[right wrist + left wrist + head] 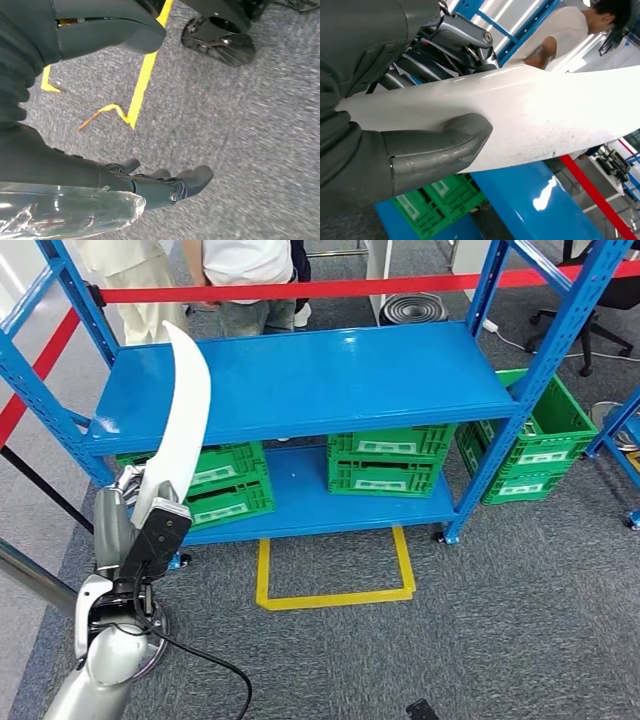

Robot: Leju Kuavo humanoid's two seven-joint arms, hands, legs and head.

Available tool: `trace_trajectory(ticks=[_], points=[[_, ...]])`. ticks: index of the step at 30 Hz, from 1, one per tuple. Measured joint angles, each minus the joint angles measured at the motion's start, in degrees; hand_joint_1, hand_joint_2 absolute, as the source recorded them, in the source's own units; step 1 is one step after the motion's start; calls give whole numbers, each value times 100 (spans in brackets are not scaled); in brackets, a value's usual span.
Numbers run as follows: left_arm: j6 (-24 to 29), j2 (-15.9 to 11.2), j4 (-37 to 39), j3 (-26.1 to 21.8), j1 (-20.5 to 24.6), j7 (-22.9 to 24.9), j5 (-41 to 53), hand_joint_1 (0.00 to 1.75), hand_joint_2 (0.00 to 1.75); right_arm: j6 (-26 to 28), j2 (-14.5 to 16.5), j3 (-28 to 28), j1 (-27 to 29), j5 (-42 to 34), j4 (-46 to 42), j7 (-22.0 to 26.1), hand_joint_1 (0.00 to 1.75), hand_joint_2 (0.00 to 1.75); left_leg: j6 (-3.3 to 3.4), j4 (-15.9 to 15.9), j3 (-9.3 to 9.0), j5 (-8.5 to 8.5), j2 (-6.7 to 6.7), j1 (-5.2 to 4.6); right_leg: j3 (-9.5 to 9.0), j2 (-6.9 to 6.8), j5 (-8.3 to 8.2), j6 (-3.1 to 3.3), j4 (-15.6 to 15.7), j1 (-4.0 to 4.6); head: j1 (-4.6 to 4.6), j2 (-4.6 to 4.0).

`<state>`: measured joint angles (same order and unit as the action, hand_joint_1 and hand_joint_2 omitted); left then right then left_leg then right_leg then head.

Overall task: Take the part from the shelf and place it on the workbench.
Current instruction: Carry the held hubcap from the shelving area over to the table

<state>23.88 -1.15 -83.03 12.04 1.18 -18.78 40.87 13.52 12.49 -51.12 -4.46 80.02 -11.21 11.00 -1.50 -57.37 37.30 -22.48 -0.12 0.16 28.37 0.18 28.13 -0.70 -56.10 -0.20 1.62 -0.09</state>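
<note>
Just beyond the left hand [124,510], green slotted plastic crates [226,485] stand on the lower board of the blue metal shelf [302,380]; their contents cannot be made out, and their pale labels are too small to read. That hand grips the long, curved, glossy white plastic part [185,400], its smooth blade rising from the hand across the shelf's upper board, with the thick grey thumb [437,150] pressed on its face. Over coarse grey carpet [245,125] with yellow tape lines [145,75], the right hand [158,185] holds nothing, its dark fingers [192,177] loosely extended and apart.
</note>
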Motion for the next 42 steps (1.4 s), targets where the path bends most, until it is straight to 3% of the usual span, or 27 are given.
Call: trace_trajectory(ticks=[3, 4, 5, 6, 8, 10, 11, 13, 14, 16, 18, 19, 20, 21, 23, 25, 26, 28, 30, 31, 33, 34, 35, 36, 37, 40, 42], points=[[-1, 0, 0, 0, -17, 0, 0, 175, 175, 1, -1, -2, -2, 0, -1, -1, 0, 175, -63, -1012, 258, -847, 1, 6, 227, -13, -221, 74, -9, -3, 17, 0], [-1, 1, 0, 1, -20, 0, 0, 175, 175, 1, -1, -2, 1, 0, -1, -1, 0, 175, -69, -1323, 293, -946, 1, 6, 326, -14, -291, 75, -15, 0, 16, 0], [-1, 1, 0, 1, -23, 0, 0, 175, 175, 1, -1, -2, 5, -1, -1, -1, 0, 175, -66, -1486, 258, -905, 1, 5, 424, -16, -358, 69, -22, 3, 16, 0], [-1, 2, 0, 1, -25, 0, 0, 175, 175, 1, -1, -2, 8, -1, -1, 0, 0, 175, -54, -1461, 134, -758, 1, 3, 520, -18, -424, 61, -30, 6, 16, 0], [-1, 2, 0, 1, -24, 0, 0, 175, 175, 3, 0, -2, 7, -3, -1, 6, 0, 175, -5, -870, -379, -478, 0, -6, 676, -16, -544, 38, -48, 11, 18, 0], [-1, 2, -2, 2, -15, 0, 2, 175, 175, 7, 1, -2, 5, -4, -1, 21, 0, 175, 53, -29, -949, -515, -1, -25, 776, -13, -653, -2, -69, 27, 13, 0], [-1, 1, -3, 2, -14, 0, 4, 175, 175, 9, 1, -2, 5, -4, 0, 28, 0, 175, 78, 229, -1099, -577, -2, -38, 809, -15, -710, -30, -69, 30, 13, 0], [-1, 1, -4, 1, -26, 0, 8, 175, 175, 12, 1, -2, 14, -5, 1, 34, 0, 175, 140, 354, -1096, -571, 0, -46, 858, -18, -805, -96, -58, 21, 10, 0], [-2, 3, -4, 1, -32, 0, 9, 175, 175, 12, 1, -2, 24, -6, 2, 34, 0, 175, 181, 350, -1051, -525, 3, -41, 899, -18, -769, -130, -83, 13, 11, 0], [-2, 11, -3, 0, -38, 0, 9, 175, 175, 12, 1, -2, 43, -5, 1, 33, 0, 175, 253, 358, -947, -415, 13, -19, 1054, -15, -403, -188, -423, 5, -15, 0], [-2, 16, -3, -1, -41, 0, 9, 175, 175, 13, 1, -2, 47, -5, 1, 32, 0, 175, 281, 349, -811, -299, 15, -20, 1276, -15, 133, -228, -1196, 2, -40, 0], [-2, 17, -3, -1, -46, 0, 9, 175, 175, 14, 1, -2, 47, -5, 1, 32, 0, 175, 279, 341, -736, -240, 15, -21, 1342, -15, 271, -242, -1549, 1, -40, 0], [-3, 17, -3, -1, -51, 0, 9, 175, 175, 14, 1, -2, 47, -5, 1, 32, 0, 175, 273, 333, -660, -184, 15, -20, 1331, -15, 283, -249, -1752, 1, -40, 0], [-3, 17, -2, 0, -55, 0, 9, 175, 175, 14, 1, -2, 47, -4, 1, 32, 0, 175, 261, 324, -587, -134, 15, -19, 1215, -16, 182, -252, -1732, -2, -40, 0], [-3, 17, -3, -1, -57, 0, 9, 175, 175, 15, 0, -2, 37, -5, 0, 33, 0, 175, 220, 290, -461, -53, 11, -11, 705, -14, -84, -255, -1103, -15, -40, 0], [-3, 15, -4, -2, -54, 0, 9, 175, 175, 18, 0, -2, 15, -7, -1, 40, 0, 175, 163, 242, -359, 13, 8, -20, 182, 6, -93, -235, -342, -12, -37, 0], [-3, 14, -4, -1, -54, 0, 10, 175, 175, 22, 1, -1, 7, -9, -1, 48, 0, 175, 136, 223, -322, 48, 8, -27, 61, 19, -45, -214, -132, -5, -38, 0], [-13, 14, -4, 1, -59, 0, 10, 175, 175, 28, 1, -1, 13, -15, 0, 72, 0, 175, 86, 213, -266, 113, 7, -31, 77, 35, -38, -140, -57, 4, -32, 0], [-30, 10, -4, 2, -71, 1, 9, 175, 175, 37, 0, -4, 26, -36, 0, 107, 0, 175, 35, 90, -186, -6, 5, -23, 138, 29, -92, -56, -59, -10, -18, 0], [-42, 8, -4, 2, -79, 3, 8, 175, 175, 42, -1, -9, 28, -59, 0, 131, 0, 175, 7, -117, -103, -180, 4, -20, 169, 25, -125, -7, -54, -18, -10, 0], [-73, 7, -4, 2, -101, 16, -1, 175, 175, 57, -1, -26, 25, -120, -1, 183, 0, 175, -37, -857, 164, -659, 4, -15, 238, 20, -181, 56, -56, -11, 9, 0], [-90, 8, -3, 2, -119, 22, -10, 175, 175, 62, -1, -43, 26, -160, -1, 203, 0, 175, -45, -1227, 285, -831, 4, -14, 274, 19, -206, 69, -58, -5, 8, 0], [-105, 9, -2, 2, -141, 28, -23, 175, 175, 67, -1, -63, 27, -196, -1, 215, 0, 175, -42, -1461, 339, -900, 4, -15, 307, 18, -229, 76, -59, 4, 9, 0], [-116, 11, -1, 2, -162, 32, -37, 175, 175, 68, -1, -85, 29, -220, -1, 219, 0, 175, -26, -1475, 291, -849, 4, -18, 332, 18, -247, 78, -60, 14, 8, 0], [-124, 14, 0, 2, -178, 33, -50, 175, 175, 68, -1, -105, 30, -238, -1, 222, 0, 175, 4, -1271, 141, -704, 4, -24, 349, 21, -262, 76, -61, 26, 8, 0], [-126, 25, 0, 2, -193, 35, -68, 175, 175, 68, 1, -134, 25, -240, -1, 233, 0, 175, 152, -163, -513, -275, 6, -76, 377, 23, -288, 49, -66, 64, 5, 0], [-126, 32, 0, 2, -205, 35, -70, 175, 175, 68, 2, -149, 19, -240, -1, 238, 0, 175, 201, 158, -670, -244, 8, -101, 409, 16, -316, 5, -70, 73, 3, 0]])
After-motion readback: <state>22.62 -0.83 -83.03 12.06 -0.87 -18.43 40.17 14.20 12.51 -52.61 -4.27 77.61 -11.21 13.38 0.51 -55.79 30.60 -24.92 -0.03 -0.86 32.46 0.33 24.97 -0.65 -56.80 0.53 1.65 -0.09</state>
